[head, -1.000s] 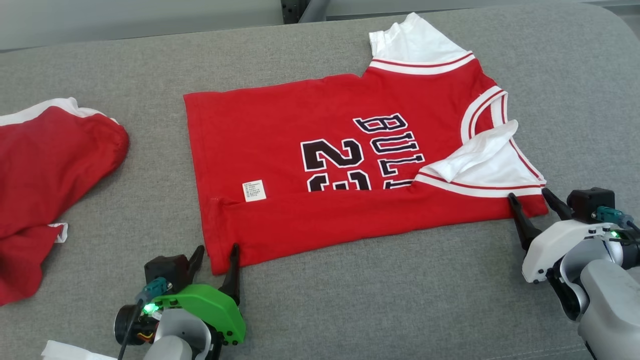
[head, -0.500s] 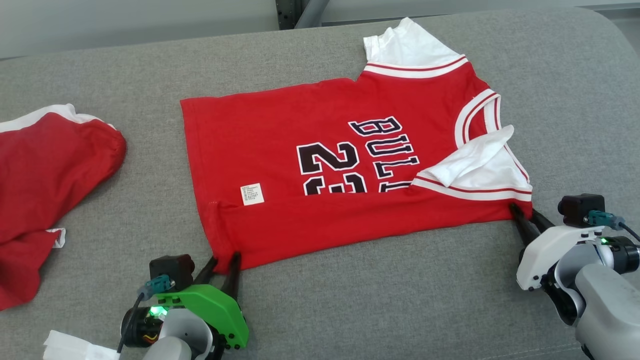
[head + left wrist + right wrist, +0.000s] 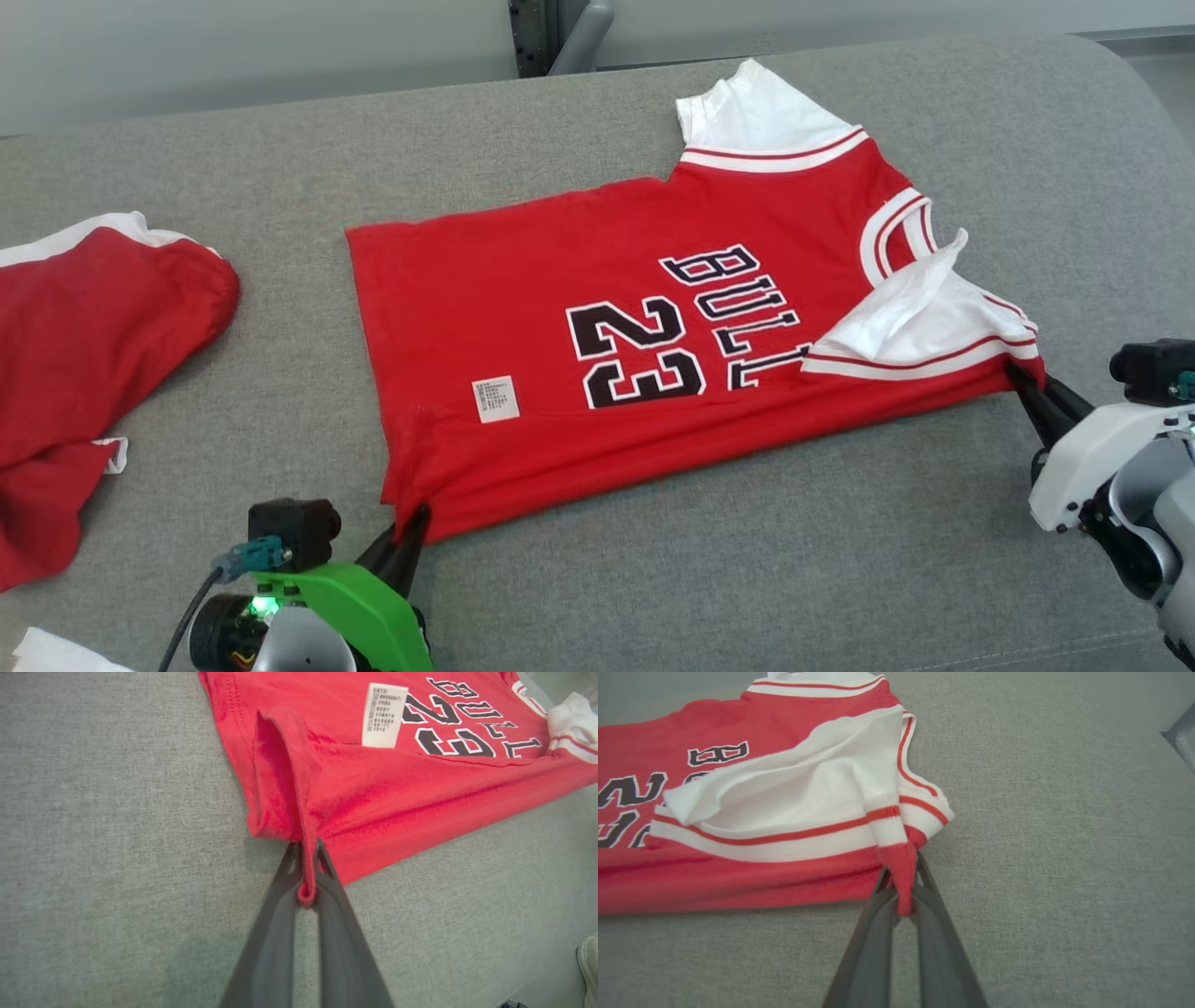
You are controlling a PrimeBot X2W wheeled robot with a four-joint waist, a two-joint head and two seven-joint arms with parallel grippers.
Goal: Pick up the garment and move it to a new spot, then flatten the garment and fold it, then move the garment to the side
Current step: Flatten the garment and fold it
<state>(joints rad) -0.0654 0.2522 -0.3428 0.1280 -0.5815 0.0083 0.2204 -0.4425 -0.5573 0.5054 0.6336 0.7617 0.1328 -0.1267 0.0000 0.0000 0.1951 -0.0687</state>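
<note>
The garment (image 3: 597, 299) is a red jersey with white sleeves and black "BULLS 23" lettering, spread sideways on the grey cushion. My left gripper (image 3: 417, 519) is shut on its near hem corner, and the left wrist view shows red cloth (image 3: 306, 891) pinched between the dark fingers. At the shoulder corner by the near white sleeve (image 3: 920, 313), my right gripper (image 3: 1020, 378) is also shut; a red fold (image 3: 902, 877) sits between its fingers. The near edge is lifted slightly off the cushion.
A second red garment (image 3: 84, 364) with white trim lies crumpled at the left edge. A white cloth scrap (image 3: 56, 653) shows at the bottom left. The grey cushion (image 3: 747, 560) stretches bare in front and to the right.
Both grippers went from open around the jersey's near corners to shut on them. The folded-over near edge has been pulled back toward me, uncovering the whole "23".
</note>
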